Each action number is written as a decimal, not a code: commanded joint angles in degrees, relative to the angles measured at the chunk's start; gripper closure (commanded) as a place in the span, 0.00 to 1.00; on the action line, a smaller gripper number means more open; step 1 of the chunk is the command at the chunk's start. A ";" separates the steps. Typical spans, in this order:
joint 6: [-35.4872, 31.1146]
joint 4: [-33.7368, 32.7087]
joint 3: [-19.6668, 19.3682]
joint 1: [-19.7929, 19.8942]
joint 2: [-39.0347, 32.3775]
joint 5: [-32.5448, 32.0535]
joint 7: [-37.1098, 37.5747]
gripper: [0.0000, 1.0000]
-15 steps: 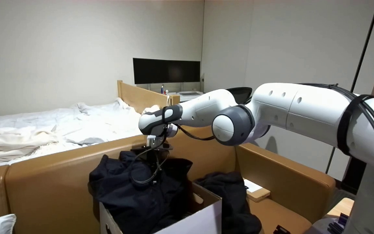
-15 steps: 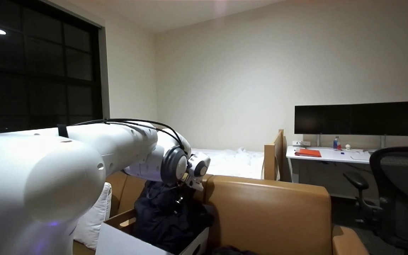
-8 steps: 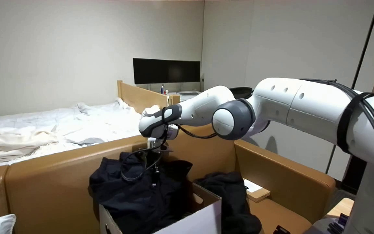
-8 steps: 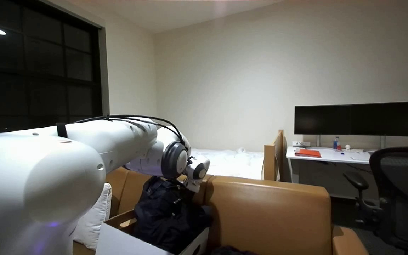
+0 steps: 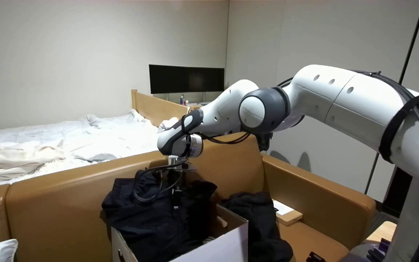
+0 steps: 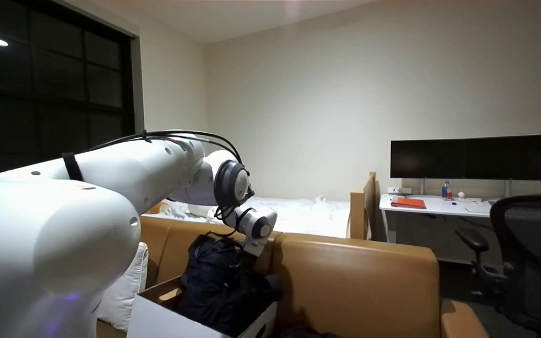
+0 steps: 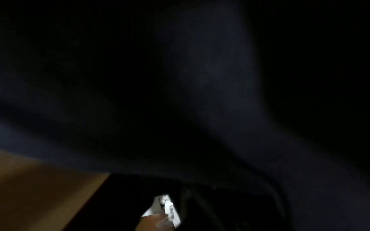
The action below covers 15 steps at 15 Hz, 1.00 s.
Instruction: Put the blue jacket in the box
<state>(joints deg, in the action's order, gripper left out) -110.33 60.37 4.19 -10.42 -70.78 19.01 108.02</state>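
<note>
The blue jacket [image 5: 147,218] is a large, very dark navy heap lying in the box [image 5: 227,240] and bulging above its rim. This box has white outer sides, a brown inside and cut-out handles. My gripper [image 5: 176,198] points down against the jacket's upper part, with a loop of cable beside it. In an exterior view the jacket [image 6: 221,291] leans over the back of the box [image 6: 167,317] toward the sofa, and the cloth hides the gripper's fingers. Dark cloth of the jacket [image 7: 223,96] fills most of the wrist view, so how the fingers stand is too dark to make out.
A smaller dark cloth heap [image 5: 255,225] lies on the sofa [image 5: 60,203] beside the box. A flat brown package [image 5: 287,213] sits near the armrest. The sofa back rises behind the box, with a bed [image 5: 86,138] beyond it. A white pillow [image 6: 127,291] leans nearby.
The arm's upper links and elbow have risen, while the wrist has stayed almost in place over the jacket and tilted a little. The jacket's upper folds have shifted slightly.
</note>
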 commanded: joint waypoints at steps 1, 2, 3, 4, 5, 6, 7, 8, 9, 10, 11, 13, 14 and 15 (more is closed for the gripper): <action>-11.08 14.17 -3.78 -2.91 10.70 -1.50 1.13 0.07; -12.95 16.99 -4.76 -3.92 13.02 -1.95 1.33 0.01; -14.98 19.80 -5.80 -5.00 15.41 -2.30 1.35 0.00; -17.46 22.19 -5.62 -5.24 17.36 -3.67 2.21 0.00; -19.97 24.94 -6.41 -6.11 19.72 -4.46 2.63 0.00; -22.96 27.68 -6.99 -6.83 21.97 -5.29 3.31 0.00; -26.30 30.35 -7.35 -7.33 24.27 -5.84 4.08 0.00; -30.19 32.95 -7.14 -7.11 26.43 -5.62 4.09 0.00; -34.14 35.63 -6.79 -6.72 28.73 -5.07 3.72 0.00; -38.12 38.13 -5.67 -5.52 30.95 -3.64 2.49 0.00; -39.91 40.77 -5.55 -5.09 33.53 -3.64 1.91 0.00; -44.46 45.98 -4.80 -3.97 38.83 -3.62 0.05 0.00; -46.74 48.61 -4.59 -3.46 41.56 -3.81 -0.96 0.00; -48.55 51.21 -4.08 -2.75 44.48 -3.75 -2.46 0.00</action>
<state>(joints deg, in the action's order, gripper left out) -153.22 100.40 -2.02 -15.62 -36.64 14.58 109.51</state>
